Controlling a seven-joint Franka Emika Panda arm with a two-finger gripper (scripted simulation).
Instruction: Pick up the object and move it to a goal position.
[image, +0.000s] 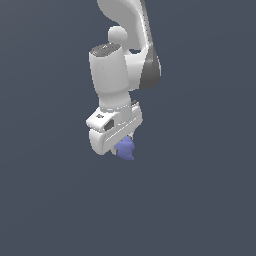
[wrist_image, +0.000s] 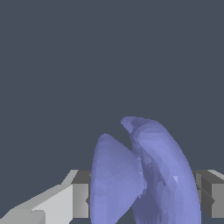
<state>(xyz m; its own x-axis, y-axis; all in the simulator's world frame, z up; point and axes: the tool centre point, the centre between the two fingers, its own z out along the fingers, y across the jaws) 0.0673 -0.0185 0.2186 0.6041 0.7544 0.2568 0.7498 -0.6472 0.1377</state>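
Observation:
The object is a small periwinkle lump hanging just below the white hand of the arm in the exterior view. My gripper is shut on it, with the lump poking out under the hand. In the wrist view the object fills the space between the two grey fingertips, which press against its sides. Its two rounded lobes stand apart with a notch between them. No surface shows beneath it, so it hangs in the air.
Around the arm there is only a plain dark grey-blue background in both views. No goal marker, table edge or other object shows.

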